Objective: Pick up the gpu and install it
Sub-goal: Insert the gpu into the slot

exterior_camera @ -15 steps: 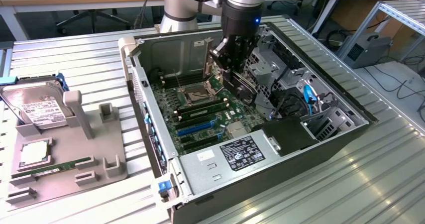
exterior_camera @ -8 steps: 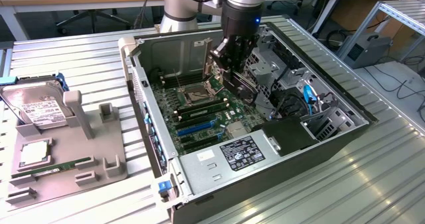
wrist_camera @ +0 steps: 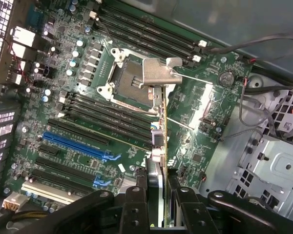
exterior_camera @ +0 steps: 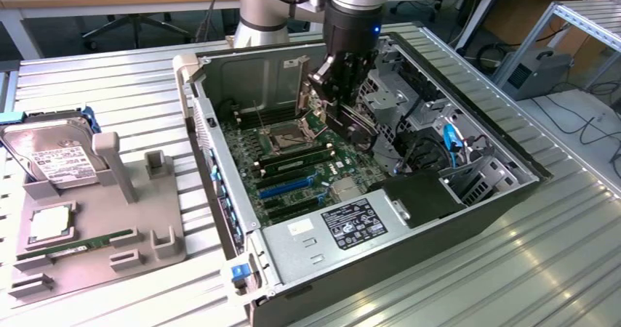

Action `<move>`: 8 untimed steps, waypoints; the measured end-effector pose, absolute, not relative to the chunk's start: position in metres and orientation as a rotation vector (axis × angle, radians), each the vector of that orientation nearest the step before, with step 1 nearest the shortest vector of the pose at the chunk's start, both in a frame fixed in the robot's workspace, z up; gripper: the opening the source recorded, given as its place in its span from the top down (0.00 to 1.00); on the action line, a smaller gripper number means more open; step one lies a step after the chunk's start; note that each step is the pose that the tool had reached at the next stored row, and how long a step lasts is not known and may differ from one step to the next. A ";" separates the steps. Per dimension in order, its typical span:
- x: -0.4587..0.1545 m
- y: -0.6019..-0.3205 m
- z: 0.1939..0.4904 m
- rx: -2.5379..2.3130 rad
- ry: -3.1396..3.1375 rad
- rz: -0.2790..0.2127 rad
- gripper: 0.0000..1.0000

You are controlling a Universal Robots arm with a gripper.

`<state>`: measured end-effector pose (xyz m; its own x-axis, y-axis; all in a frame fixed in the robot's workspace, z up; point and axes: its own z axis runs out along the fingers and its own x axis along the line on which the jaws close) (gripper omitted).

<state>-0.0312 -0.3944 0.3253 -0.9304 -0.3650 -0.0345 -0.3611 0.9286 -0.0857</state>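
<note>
1. An open computer case point(exterior_camera: 206, 116) lay on its side on a ribbed metal table point(exterior_camera: 116, 87), with the motherboard point(exterior_camera: 291, 163) facing up.
2. The arm reached down into the case from above. Its gripper point(exterior_camera: 342, 105) hung over the middle of the board, close to the drive cages on the exterior view's right.
3. The gripper point(wrist_camera: 161, 207) was clamped on the gpu point(wrist_camera: 164, 131). In the wrist view, a dark finger pressed on each flat side of the card.
4. The gpu point(exterior_camera: 323, 94) was held on edge, seen edge-on by the wrist camera. Its silvery metal bracket point(wrist_camera: 158, 73) was at the end farthest from the fingers.
5. In the wrist view the bracket overlapped one corner of the processor socket point(wrist_camera: 129, 80), and the card's edge ran between the socket and the board's outer margin.
6. The card seemed to hang clear of the board and was seated in no slot, though its height above the board was hard to judge.
7. The blue slots point(wrist_camera: 78, 141) lay off to one side of the card, unoccupied.
8. A power supply point(exterior_camera: 335, 229) with a black label sat at the near end of the case.
9. On the exterior view's left, well apart from the case, stood a grey tray point(exterior_camera: 131, 229). It held a hard drive point(exterior_camera: 54, 156) upright and a green memory stick point(exterior_camera: 87, 243) standing on its long edge.
</note>
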 end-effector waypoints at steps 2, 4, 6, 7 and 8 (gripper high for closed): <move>-0.031 -0.394 0.325 -0.583 3.034 -0.120 0.73; -0.031 -0.394 0.325 -0.596 3.031 -0.120 0.73; -0.031 -0.394 0.325 -0.609 3.028 -0.120 0.73; -0.031 -0.394 0.325 -0.617 3.026 -0.119 0.73; -0.031 -0.394 0.325 -0.625 3.024 -0.119 0.73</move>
